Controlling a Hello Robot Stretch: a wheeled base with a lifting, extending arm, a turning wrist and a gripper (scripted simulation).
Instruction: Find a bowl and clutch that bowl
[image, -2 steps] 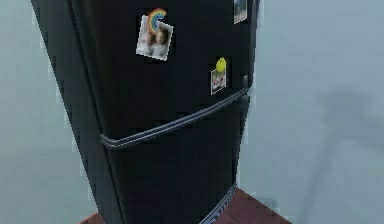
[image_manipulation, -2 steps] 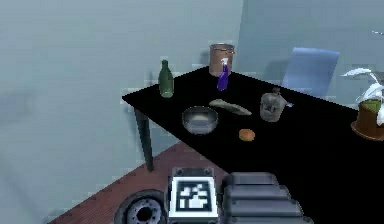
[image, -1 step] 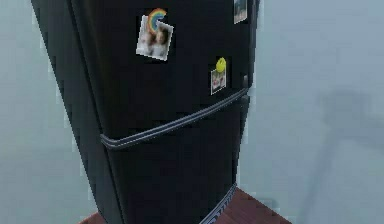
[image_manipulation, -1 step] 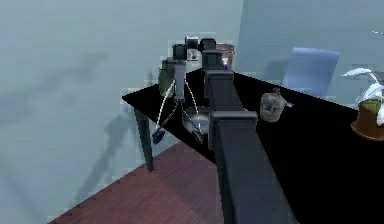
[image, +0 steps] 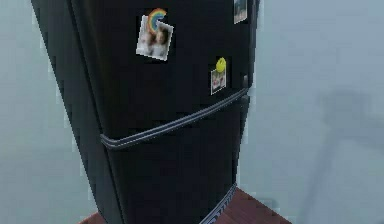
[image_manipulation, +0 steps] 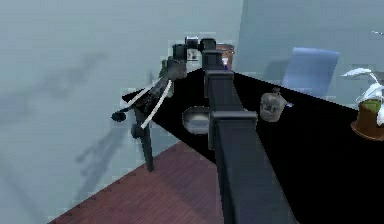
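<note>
reaching up from the bottom edge of the arm side view, just right of centre, the dark square arm (image_manipulation: 232, 140) ends near the top middle at two small dark squares (image_manipulation: 199, 45). left of them the claw (image_manipulation: 130, 121) angles down toward the left. its thin fingers (image_manipulation: 140, 101) stretch past the table's corner with bare pale wall behind them. nothing hangs from the claw, and whether it is clenched or released cannot be told.

just left of the arm bar, near the frame's centre, a shallow grey bowl (image_manipulation: 194, 119) sits on the black table (image_manipulation: 310, 150). right of the bar stands a small grey jar (image_manipulation: 272, 106). a blue chair (image_manipulation: 311, 70) shows at upper right beyond the table, and a potted plant (image_manipulation: 370, 105) stands at the right edge. reddish wood floor (image_manipulation: 150, 195) lies at lower left.

in the forward view a tall black fridge (image: 170, 130) stands in the middle, with photos (image: 154, 40) stuck on its upper door, against a pale wall (image: 320, 80).
</note>
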